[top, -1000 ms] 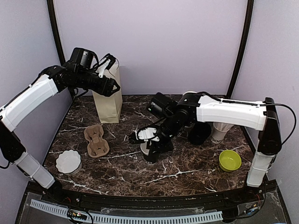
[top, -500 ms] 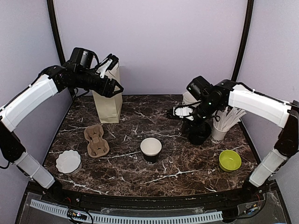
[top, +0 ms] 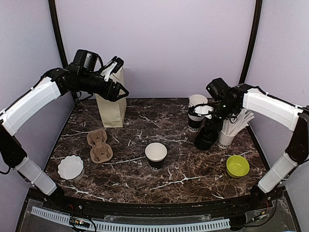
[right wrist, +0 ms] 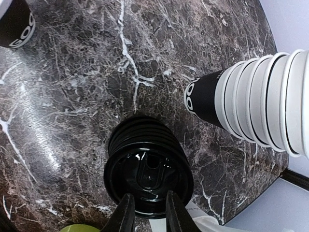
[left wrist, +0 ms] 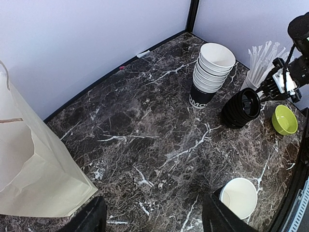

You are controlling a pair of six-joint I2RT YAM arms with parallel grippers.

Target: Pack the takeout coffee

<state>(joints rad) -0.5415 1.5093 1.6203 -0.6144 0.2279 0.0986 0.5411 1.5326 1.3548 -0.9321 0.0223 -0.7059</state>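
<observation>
One cup [top: 156, 152] stood unlidded, nothing seemingly packed; right gripper [right wrist: 150, 212], slightly parted and empty, hovered over lid stack [right wrist: 147, 169]; left gripper [top: 119, 77] spread wide

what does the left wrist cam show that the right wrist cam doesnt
Only the left wrist view shows the paper bag and the white inside of the loose cup. Only the right wrist view shows that cup's lettered black band, the recessed detail of the top lid, and that the right gripper has its fingers slightly apart over the near rim of the stack of black lids. Both show that stack, the stack of paper cups, the green bowl (a sliver in the right wrist view) and the marble table.
</observation>
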